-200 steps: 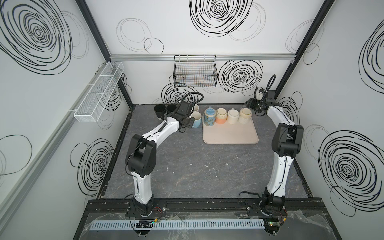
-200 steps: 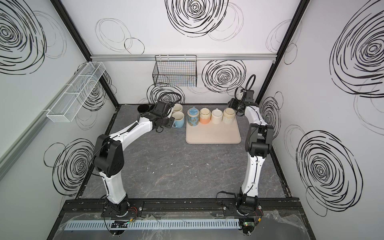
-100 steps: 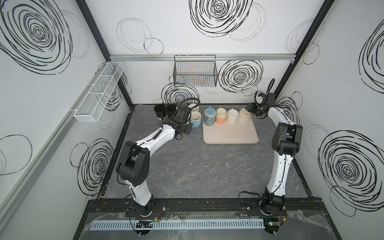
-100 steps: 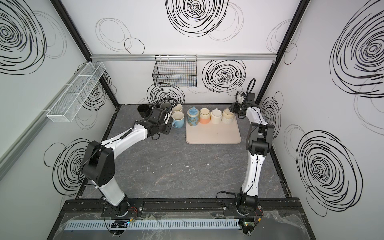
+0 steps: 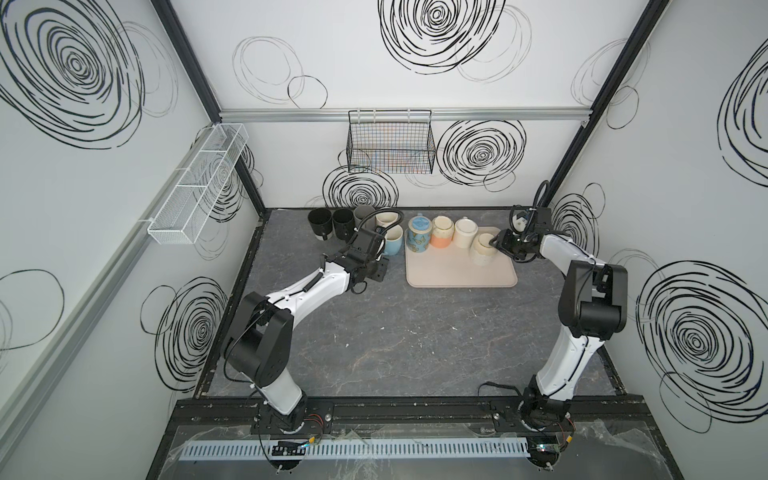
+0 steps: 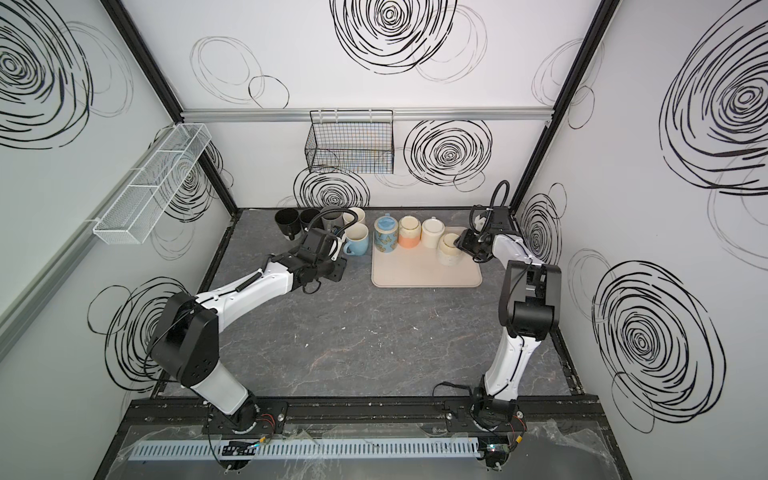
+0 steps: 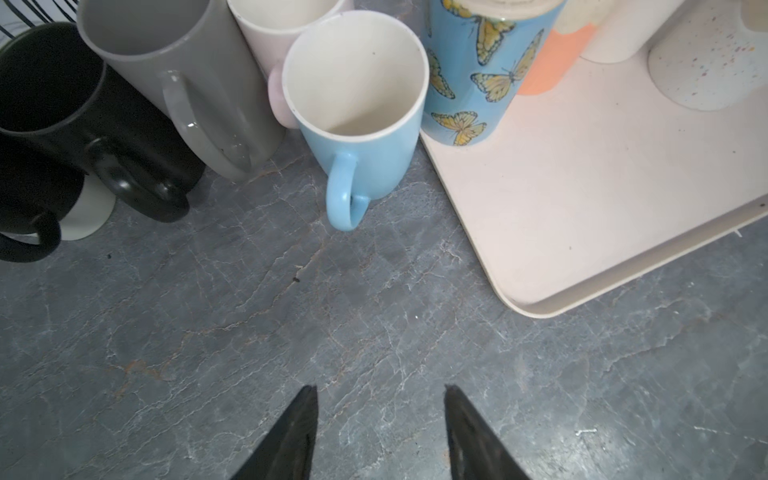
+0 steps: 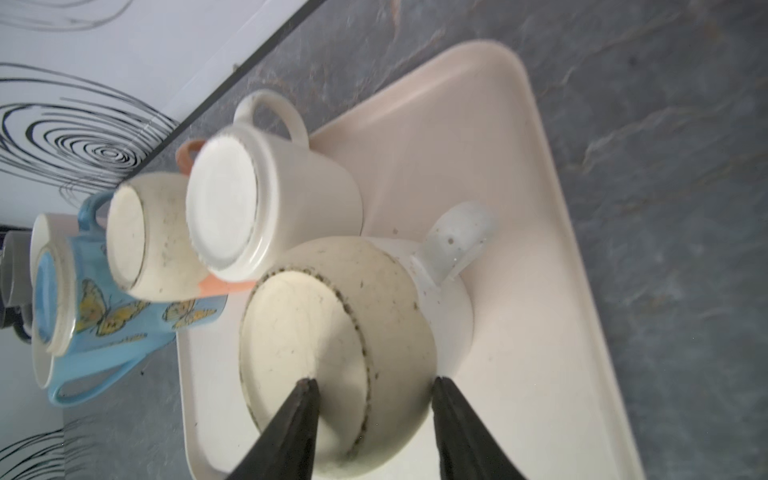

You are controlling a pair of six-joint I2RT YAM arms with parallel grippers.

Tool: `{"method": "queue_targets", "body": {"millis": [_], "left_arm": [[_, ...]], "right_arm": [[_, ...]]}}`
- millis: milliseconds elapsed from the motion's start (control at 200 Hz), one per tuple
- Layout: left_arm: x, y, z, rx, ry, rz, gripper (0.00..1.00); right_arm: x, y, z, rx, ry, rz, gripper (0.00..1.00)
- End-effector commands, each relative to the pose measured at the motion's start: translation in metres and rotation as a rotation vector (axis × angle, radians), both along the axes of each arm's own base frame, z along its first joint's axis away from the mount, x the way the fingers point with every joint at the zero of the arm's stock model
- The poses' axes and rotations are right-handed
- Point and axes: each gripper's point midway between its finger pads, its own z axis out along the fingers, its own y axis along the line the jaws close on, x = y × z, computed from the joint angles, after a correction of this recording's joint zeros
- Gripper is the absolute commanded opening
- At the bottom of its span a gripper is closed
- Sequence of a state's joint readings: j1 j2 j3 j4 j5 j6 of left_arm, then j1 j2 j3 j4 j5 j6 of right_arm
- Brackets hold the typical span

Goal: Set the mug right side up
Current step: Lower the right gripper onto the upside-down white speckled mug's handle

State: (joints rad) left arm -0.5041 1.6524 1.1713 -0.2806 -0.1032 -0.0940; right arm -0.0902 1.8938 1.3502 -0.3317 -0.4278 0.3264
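Turning is not yet done: the mug (image 5: 482, 249) is sitting bottom-up on the tray (image 5: 449, 274), right of centre in both top views, with the right gripper (image 8: 372, 386) hovering half-open at its base, hold undeterminable, and the left gripper (image 7: 380, 390) hanging open, empty.

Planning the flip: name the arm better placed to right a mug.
Right. The right pincer straddles the base edge of the upside-down speckled cream ceramic mug; the left pincer hangs open over grey tabletop.

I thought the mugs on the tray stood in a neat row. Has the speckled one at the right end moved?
Yes. The speckled mug has come out of the row toward the front edge of the tray, nearer the camera.
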Motion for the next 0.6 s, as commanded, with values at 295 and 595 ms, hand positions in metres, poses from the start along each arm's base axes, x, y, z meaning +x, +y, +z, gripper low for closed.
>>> {"method": "queue_targets", "body": {"millis": [295,595], "left_arm": [[-0.016,-0.021,0.017,-0.074,-0.062,-0.026,0.53],[-0.036,-0.06,0.01,-0.124,-0.055,-0.085,0.52]], "right_arm": [[-0.041,0.078,0.057,0.068,-0.074,0.164,0.54],[-0.002,0.043,0.048,-0.06,-0.086,0.145,0.53]]}}
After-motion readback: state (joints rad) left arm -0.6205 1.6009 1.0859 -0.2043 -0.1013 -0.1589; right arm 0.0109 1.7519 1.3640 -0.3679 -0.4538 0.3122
